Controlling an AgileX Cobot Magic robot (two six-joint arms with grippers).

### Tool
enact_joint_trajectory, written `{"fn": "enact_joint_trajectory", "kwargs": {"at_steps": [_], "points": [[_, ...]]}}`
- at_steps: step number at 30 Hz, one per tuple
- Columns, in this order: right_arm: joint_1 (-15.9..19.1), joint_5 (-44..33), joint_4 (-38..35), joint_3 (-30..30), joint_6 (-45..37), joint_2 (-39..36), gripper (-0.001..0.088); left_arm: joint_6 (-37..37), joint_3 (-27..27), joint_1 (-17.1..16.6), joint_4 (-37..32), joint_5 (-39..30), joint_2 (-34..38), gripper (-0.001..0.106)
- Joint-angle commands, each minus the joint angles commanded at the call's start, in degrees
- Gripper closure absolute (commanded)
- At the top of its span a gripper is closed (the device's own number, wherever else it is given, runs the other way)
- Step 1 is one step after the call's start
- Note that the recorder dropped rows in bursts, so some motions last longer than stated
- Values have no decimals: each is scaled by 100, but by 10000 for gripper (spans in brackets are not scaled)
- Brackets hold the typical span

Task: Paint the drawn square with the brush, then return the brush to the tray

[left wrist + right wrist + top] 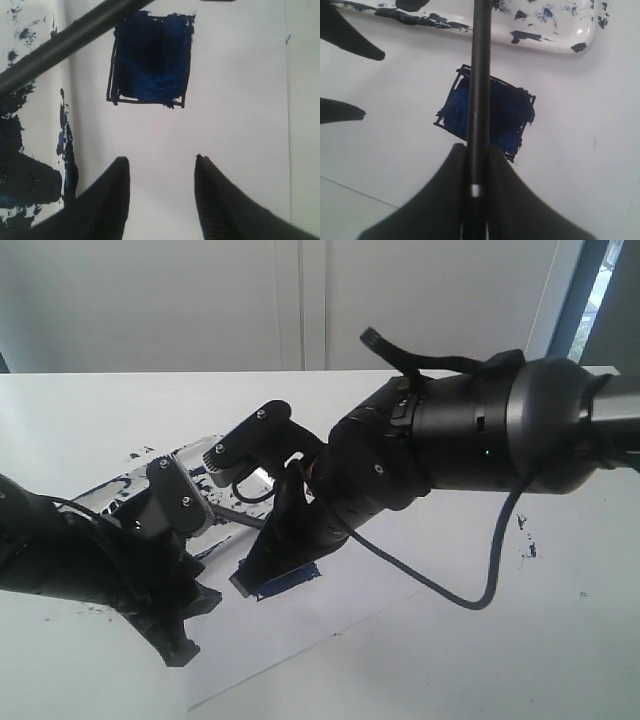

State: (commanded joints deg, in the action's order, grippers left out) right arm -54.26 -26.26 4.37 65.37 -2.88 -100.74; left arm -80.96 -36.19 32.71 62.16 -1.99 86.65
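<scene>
My right gripper (477, 147) is shut on the black brush (479, 75) and hangs just above the drawn square (505, 112), which is filled with dark blue paint. The brush shaft runs across the square toward the white, paint-smeared tray (560, 40); its tip is out of view. In the exterior view the right gripper (262, 575) covers most of the square (295, 578), and the brush (240, 516) points at the tray (120, 488). My left gripper (161, 159) is open and holds nothing. It hovers over the white paper beside the square (152, 60), with the brush (60, 45) crossing beyond it.
The white paper sheet (350, 625) lies on a white table. Dark paint specks (528, 548) mark the table at the right. The right arm's black cable (480, 590) loops down over the paper. The left gripper (195, 625) is at the front left.
</scene>
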Motion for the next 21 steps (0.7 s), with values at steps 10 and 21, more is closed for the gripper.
{"fn": "enact_joint_trajectory", "kwargs": {"at_steps": [10, 21], "points": [[0, -108, -1271, 379, -1147, -374, 868, 23, 543, 0, 331, 333, -90, 602], [0, -260, -1117, 397, -1147, -477, 825, 23, 554, 0, 369, 333, -533, 615]]}}
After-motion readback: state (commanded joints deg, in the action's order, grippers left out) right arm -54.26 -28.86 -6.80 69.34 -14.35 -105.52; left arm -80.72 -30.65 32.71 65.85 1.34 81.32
